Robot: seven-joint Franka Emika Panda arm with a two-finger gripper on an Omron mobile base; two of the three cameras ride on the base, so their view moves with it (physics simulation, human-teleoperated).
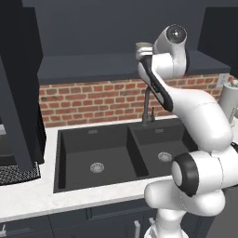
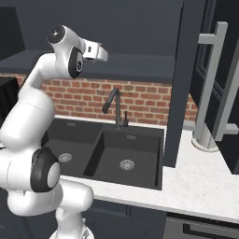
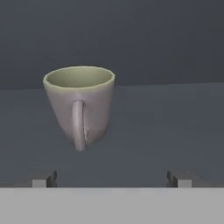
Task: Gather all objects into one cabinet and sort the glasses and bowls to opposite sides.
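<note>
The gripper (image 3: 109, 178), fingers spread wide and empty, faces the mug (image 3: 79, 101) at eleven o'clock, handle toward it, apparently lining up a grasp.

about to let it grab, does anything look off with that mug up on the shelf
Nothing stands out. The mug stands upright on the dark shelf, handle toward the camera, apparently intact and empty. The open gripper is short of it, not touching.

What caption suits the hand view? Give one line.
Open gripper facing a pale mug, handle toward the camera.
</note>
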